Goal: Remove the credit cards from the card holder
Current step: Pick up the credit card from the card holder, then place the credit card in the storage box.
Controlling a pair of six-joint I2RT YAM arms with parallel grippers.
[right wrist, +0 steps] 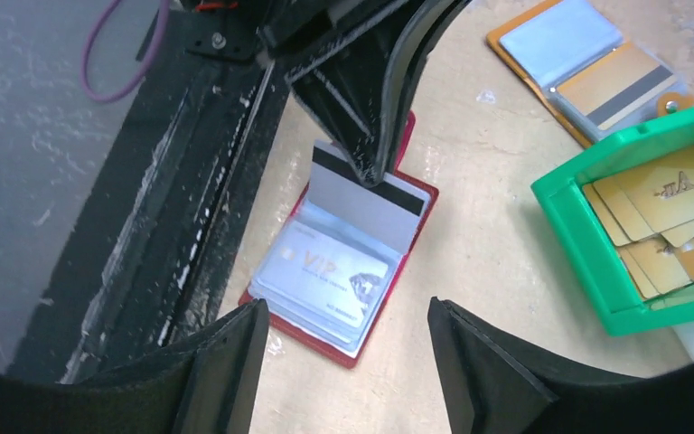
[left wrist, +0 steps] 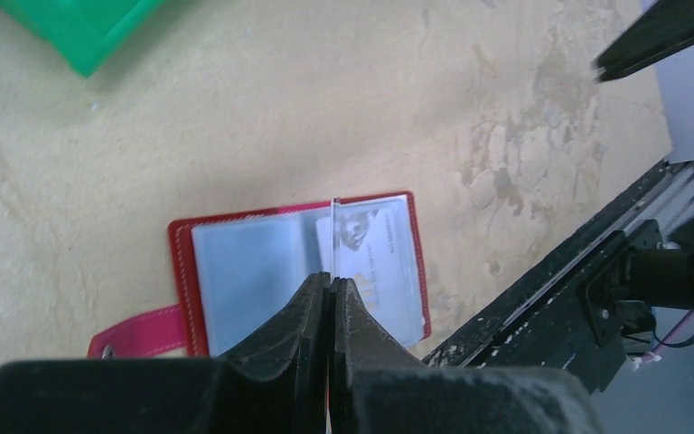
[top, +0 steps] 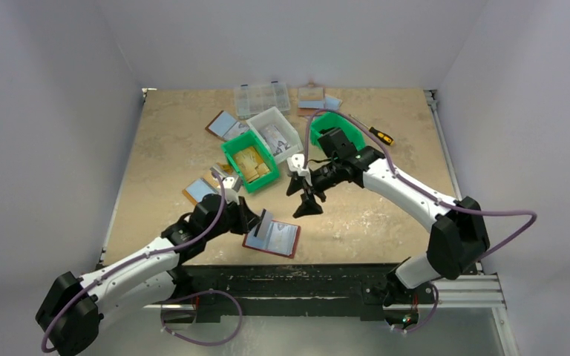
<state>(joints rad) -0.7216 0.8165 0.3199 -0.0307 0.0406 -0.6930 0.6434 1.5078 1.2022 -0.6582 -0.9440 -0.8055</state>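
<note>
The red-rimmed card holder [top: 273, 239] lies open near the table's front edge; it also shows in the left wrist view [left wrist: 235, 271] and the right wrist view [right wrist: 389, 298]. My left gripper [top: 261, 222] is shut on a pale grey credit card with a black stripe [right wrist: 361, 194], held on edge over the holder and seen edge-on in the left wrist view [left wrist: 334, 231]. Its lower edge meets the holder's sleeves. Another credit card marked VIP [right wrist: 325, 271] lies in a sleeve. My right gripper [top: 303, 196] is open and empty, above the table just behind the holder [right wrist: 348, 312].
A green bin [top: 249, 159] of yellowish-tan cards stands behind the holder, with a white bin [top: 274, 132], a clear box [top: 262, 96] and a second green bin [top: 338, 130] further back. Tan-rimmed bifolds [top: 206, 187] lie left. The black front rail [top: 304, 278] is close.
</note>
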